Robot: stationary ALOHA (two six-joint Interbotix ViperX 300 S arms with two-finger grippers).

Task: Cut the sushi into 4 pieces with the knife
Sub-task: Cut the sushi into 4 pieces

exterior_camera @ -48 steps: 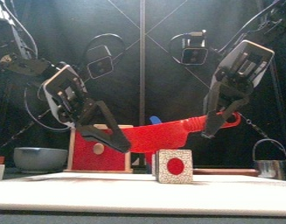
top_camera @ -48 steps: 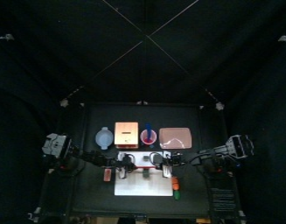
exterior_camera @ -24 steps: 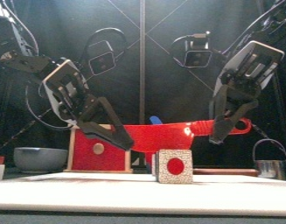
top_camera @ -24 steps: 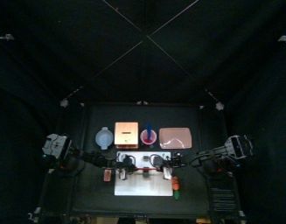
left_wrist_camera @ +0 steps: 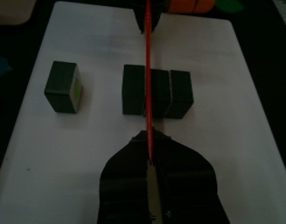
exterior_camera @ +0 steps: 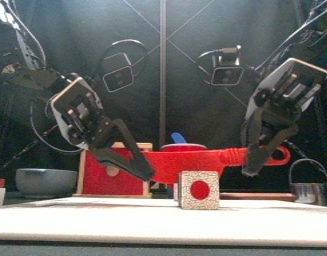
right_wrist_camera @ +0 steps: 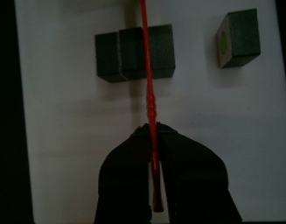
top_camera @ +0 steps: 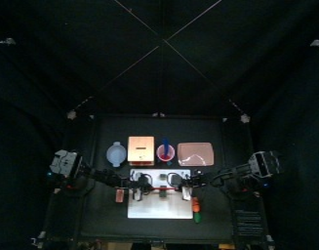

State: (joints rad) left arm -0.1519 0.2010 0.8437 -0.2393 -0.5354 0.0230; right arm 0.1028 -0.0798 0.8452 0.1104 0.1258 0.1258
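Note:
A white cutting board (top_camera: 159,204) (left_wrist_camera: 204,131) (right_wrist_camera: 63,114) lies at the table's front. On it stand a dark green sushi roll of three joined blocks (left_wrist_camera: 156,92) (right_wrist_camera: 136,54) and one separate piece (left_wrist_camera: 66,87) (right_wrist_camera: 240,39). From the front only a piece's white end with a red centre (exterior_camera: 197,190) shows. A red toy knife (exterior_camera: 206,157) (left_wrist_camera: 146,52) (right_wrist_camera: 144,70) hangs level just above the roll, over a seam. My left gripper (exterior_camera: 143,173) (left_wrist_camera: 148,140) (top_camera: 143,182) is shut on one end. My right gripper (exterior_camera: 257,167) (right_wrist_camera: 149,131) (top_camera: 182,181) is shut on the other.
Behind the board stand a blue-grey bowl (top_camera: 115,153) (exterior_camera: 46,181), a wooden box with a red drawer front (top_camera: 140,149) (exterior_camera: 107,170), a red cup with a blue knife (top_camera: 166,150) and a flat pink tray (top_camera: 196,153). A metal cutter (exterior_camera: 310,190) stands at the right. A small toy (top_camera: 197,206) lies beside the board.
My right gripper has come down with the red knife. The right end dropped, so the blade went from tilted to level, close over the sushi.

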